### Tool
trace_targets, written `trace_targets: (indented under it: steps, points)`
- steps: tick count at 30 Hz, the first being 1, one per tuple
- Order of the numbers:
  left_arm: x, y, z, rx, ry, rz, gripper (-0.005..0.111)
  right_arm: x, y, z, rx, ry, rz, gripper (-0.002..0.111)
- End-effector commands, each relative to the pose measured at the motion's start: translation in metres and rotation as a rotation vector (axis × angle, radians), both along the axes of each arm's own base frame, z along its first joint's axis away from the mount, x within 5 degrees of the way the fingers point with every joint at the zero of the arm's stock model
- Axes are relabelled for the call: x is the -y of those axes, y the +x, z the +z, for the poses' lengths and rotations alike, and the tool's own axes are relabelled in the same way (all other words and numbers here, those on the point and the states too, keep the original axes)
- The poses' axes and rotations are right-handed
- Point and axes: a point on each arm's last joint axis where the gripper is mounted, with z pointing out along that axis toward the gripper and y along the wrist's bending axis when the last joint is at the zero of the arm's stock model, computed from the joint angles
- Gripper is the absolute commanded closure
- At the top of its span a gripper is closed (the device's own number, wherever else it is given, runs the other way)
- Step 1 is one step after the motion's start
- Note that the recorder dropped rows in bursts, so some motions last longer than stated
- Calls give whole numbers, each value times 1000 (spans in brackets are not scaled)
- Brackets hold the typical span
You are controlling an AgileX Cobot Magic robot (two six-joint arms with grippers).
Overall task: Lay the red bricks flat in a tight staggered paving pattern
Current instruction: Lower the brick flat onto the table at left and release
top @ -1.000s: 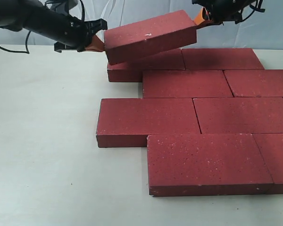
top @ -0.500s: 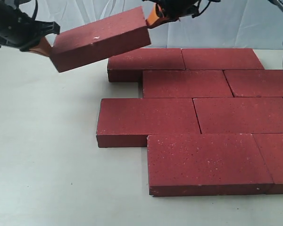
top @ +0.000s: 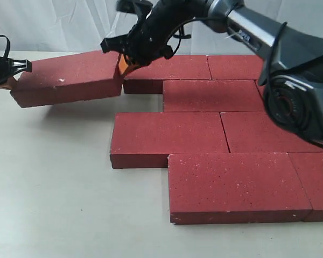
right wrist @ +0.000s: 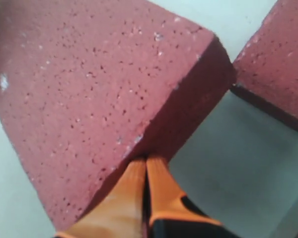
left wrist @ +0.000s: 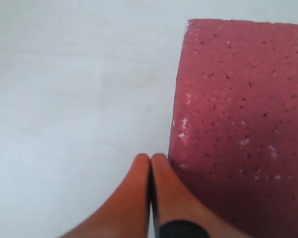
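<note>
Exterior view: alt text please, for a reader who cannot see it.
Two arms pinch one red brick end to end between the shut left gripper and right gripper, holding it slightly tilted, low over the white table, left of the paving. Eight laid bricks lie flat in four staggered rows.

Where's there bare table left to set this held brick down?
The bare table left of the paved bricks is free, from under the held brick to the near edge. A notch left of the second-row brick is open. The right side is crowded with paving.
</note>
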Motion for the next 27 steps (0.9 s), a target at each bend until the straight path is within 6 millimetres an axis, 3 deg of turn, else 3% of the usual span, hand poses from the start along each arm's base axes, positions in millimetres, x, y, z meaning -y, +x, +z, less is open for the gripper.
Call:
trace_targets:
  steps: [1, 7, 11, 17, 23, 27]
  points:
    - [9, -1, 1, 41, -45, 51, 107, -34, -10, -32, -40, 72, 5, 109]
    - [5, -6, -10, 66, -14, 88, 107, -35, -7, -58, -84, 49, -20, 109]
    - [4, -9, -15, 62, 5, 88, 107, -36, -7, -65, -94, 46, -25, 109]
    - [-5, -11, -23, 41, 39, 81, 107, -33, -3, -64, -107, 47, -89, 109]
    - [-37, -18, -25, 11, 25, 160, 107, -25, 2, -66, -106, -30, -179, 109]
    - [-45, -19, -25, 14, 28, 179, 107, -12, 3, -45, -59, -141, -251, 109]
